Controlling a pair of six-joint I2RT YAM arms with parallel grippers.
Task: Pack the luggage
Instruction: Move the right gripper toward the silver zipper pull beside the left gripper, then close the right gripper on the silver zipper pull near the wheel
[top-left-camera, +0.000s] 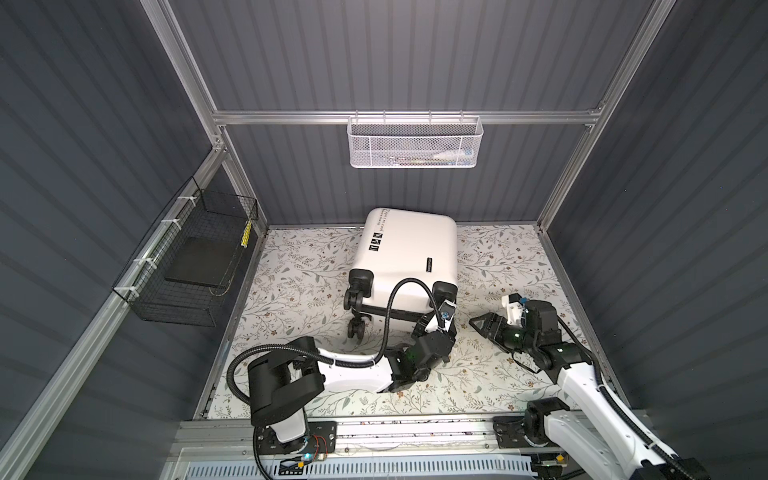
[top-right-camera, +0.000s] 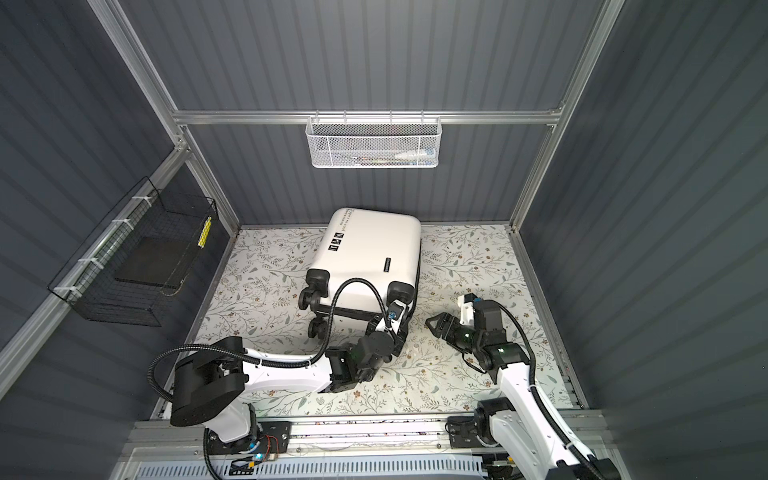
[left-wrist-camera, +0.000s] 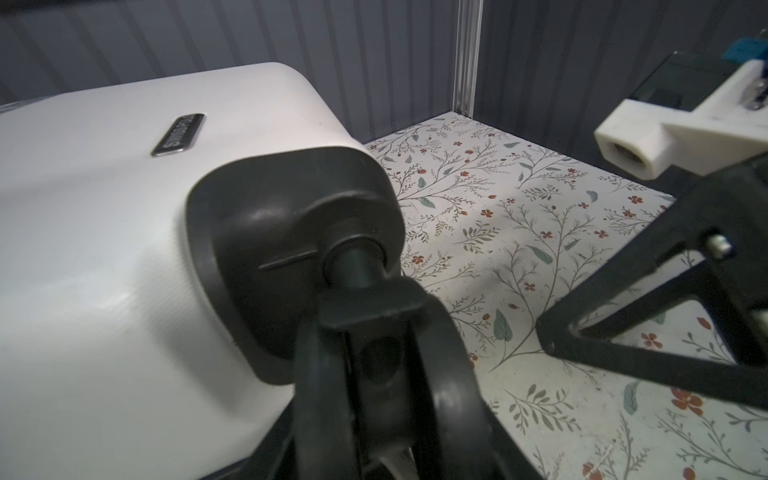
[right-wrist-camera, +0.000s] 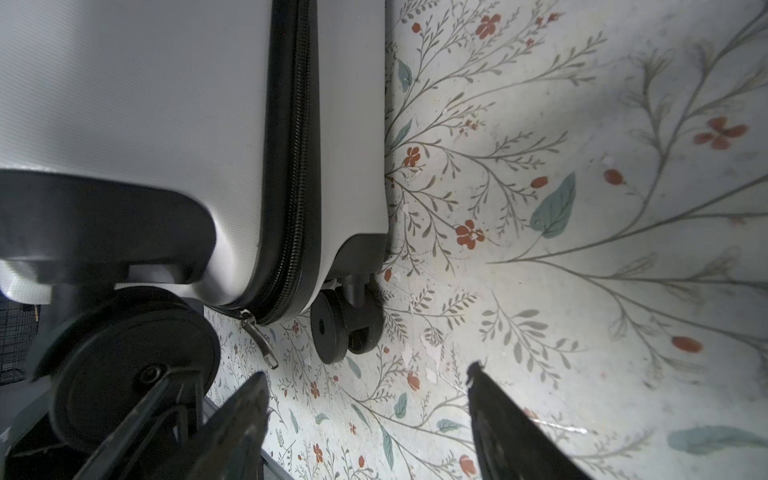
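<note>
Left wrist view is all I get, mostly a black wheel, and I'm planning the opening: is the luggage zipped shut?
Observer: Yes, where the right wrist view shows it: the zipper band on the luggage is closed, its pull hanging at the corner.
Operator: Right gripper holding anything?
Observer: No, the right gripper is open and empty.
Operator: Anything around to pack?
Observer: In a top view, a white mesh basket on the back rail holds small items, too small to name.

You can see black lettering (top-left-camera: 385, 217) along the luggage (top-left-camera: 409, 249) shell, but it is too small to read, as is the line beneath. Its three square marks (top-left-camera: 376, 242) and embossed badge (left-wrist-camera: 178, 134) stay illegible.
</note>
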